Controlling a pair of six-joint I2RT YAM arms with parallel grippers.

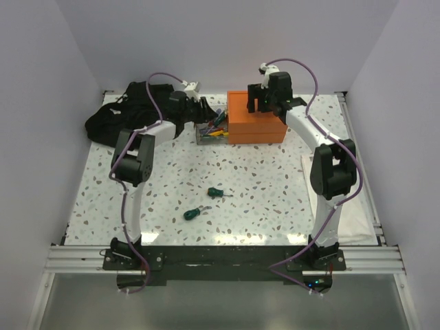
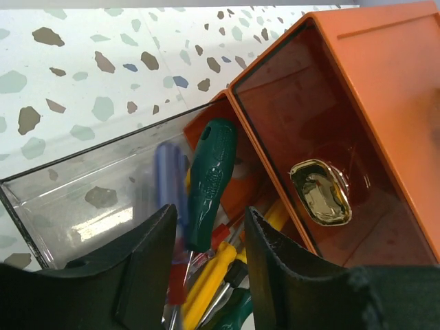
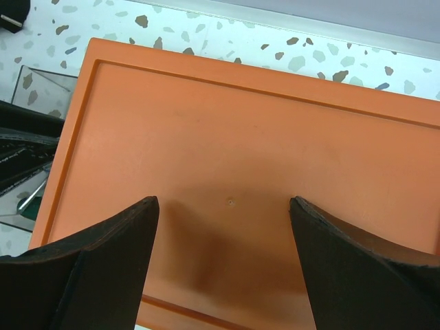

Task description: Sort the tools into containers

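My left gripper (image 1: pixel 204 113) (image 2: pixel 210 212) hangs over the small clear bin (image 1: pixel 210 132) (image 2: pixel 82 199), jaws open. A green-handled screwdriver (image 2: pixel 210 182) stands tilted in the bin between the fingertips, with a gap on each side. Under it lie several yellow, red, blue and green tools (image 2: pixel 206 275). The orange box (image 1: pixel 256 124) (image 2: pixel 392 89) (image 3: pixel 240 124) stands right against the bin. Just above the box's flat top my right gripper (image 1: pixel 265 103) (image 3: pixel 223 201) is wide open and empty. Two green-handled screwdrivers (image 1: pixel 216 192) (image 1: pixel 193 214) lie on the speckled table, mid-front.
A black cloth heap (image 1: pixel 120 113) sits at the back left, behind my left arm. A gold clasp (image 2: pixel 320 191) shows on the box's side facing the bin. White walls close the table at the back and both sides.
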